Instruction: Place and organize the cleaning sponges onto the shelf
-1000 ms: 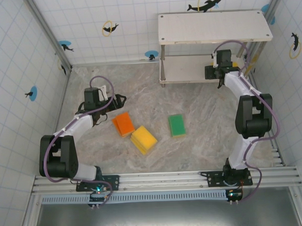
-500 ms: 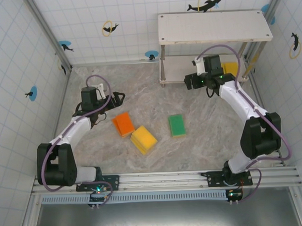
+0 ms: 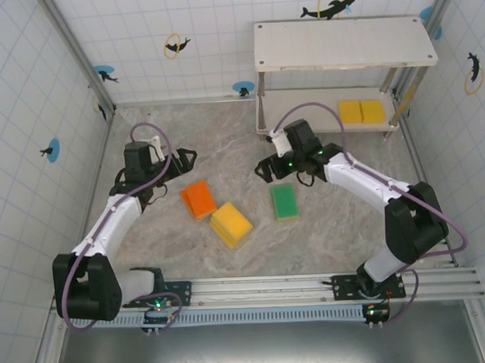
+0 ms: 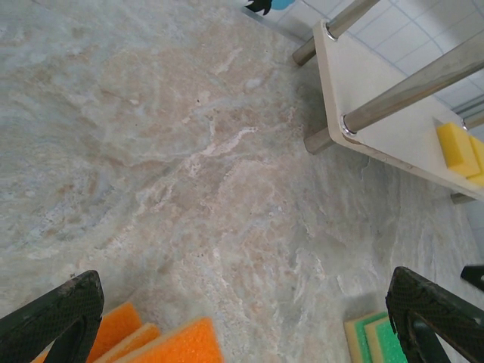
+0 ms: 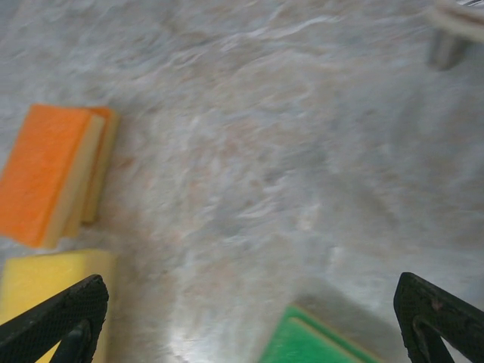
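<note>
Right arm back for another sponge
Right end effector (image 3: pixel 266 169), spread and empty, has left the shelf (image 3: pixel 341 43), two yellow sponges (image 3: pixel 361 111) now on its lower board, far right; green sponges wait beside it. Left end effector (image 3: pixel 187 159) spread too.

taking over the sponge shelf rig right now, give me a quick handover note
Left gripper: open, empty, beside the orange sponges, not touching them.
Right gripper: open, empty, close by the green sponges, not touching them.
Done: two yellow sponges lie side by side at the right end of the shelf's lower board.
Left: the orange, the green and more yellow sponges lie on the table.
</note>
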